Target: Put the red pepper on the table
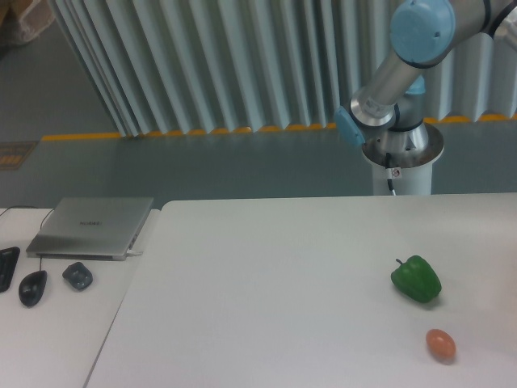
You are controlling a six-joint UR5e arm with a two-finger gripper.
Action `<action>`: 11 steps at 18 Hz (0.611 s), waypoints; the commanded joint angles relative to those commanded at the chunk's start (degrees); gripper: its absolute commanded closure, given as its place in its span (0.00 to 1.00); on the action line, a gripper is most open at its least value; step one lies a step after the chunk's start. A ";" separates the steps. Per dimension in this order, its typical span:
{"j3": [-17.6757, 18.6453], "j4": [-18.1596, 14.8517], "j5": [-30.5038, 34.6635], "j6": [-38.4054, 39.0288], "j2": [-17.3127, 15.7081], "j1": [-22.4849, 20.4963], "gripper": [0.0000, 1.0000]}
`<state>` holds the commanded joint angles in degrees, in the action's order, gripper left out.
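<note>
The red pepper is out of view. The gripper is also out of view; only the arm's base [401, 149] and its blue-capped joints [420, 32] show at the upper right, with the arm running off the right edge. The white table [266, 291] fills the lower middle and right. On it lie a green bell pepper [417, 280] and a small orange egg-shaped thing [440, 345], both at the right.
A separate white desk at the left holds a closed laptop [93, 226], a black mouse [32, 287], a small dark object [77, 276] and the edge of a keyboard [6, 267]. A ribbed curtain [242, 65] hangs behind the table.
</note>
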<state>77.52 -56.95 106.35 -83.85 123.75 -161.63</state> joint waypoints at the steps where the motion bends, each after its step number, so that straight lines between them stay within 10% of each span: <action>1: 0.00 -0.09 -0.35 0.09 -0.44 0.00 0.52; 6: -0.96 -3.68 -1.93 0.88 -2.63 0.09 0.52; 11: -3.86 -14.66 -8.33 3.68 -5.36 0.35 0.52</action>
<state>73.66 -71.60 98.02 -80.17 118.39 -161.28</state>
